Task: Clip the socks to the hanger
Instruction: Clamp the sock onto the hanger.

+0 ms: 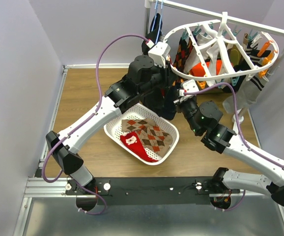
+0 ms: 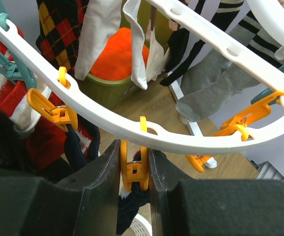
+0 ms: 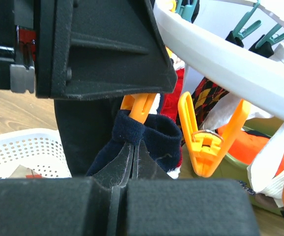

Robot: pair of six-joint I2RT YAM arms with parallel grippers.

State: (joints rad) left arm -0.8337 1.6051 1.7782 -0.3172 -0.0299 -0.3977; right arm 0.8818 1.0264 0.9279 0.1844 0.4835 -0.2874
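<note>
The white oval hanger [image 1: 215, 80] hangs from the rail at the back right, with several socks clipped to it. My left gripper [image 2: 134, 172] is just under its rim [image 2: 181, 140], shut on an orange clip [image 2: 134, 167] and squeezing its handles. My right gripper [image 3: 136, 147] is shut on a navy sock [image 3: 156, 135] and holds its cuff up at that clip's mouth [image 3: 139, 105]. The sock's lower part hangs below the clip in the left wrist view [image 2: 129, 206]. An argyle sock [image 1: 152, 132] and a red sock [image 1: 137, 145] lie in the white basket [image 1: 113, 132].
A free orange clip [image 3: 206, 142] hangs just right of the held sock. A black garment on a blue hanger [image 1: 155, 24] hangs on the rail at the left. A green bin with orange cloth [image 2: 115, 61] stands behind the hanger. Grey walls close both sides.
</note>
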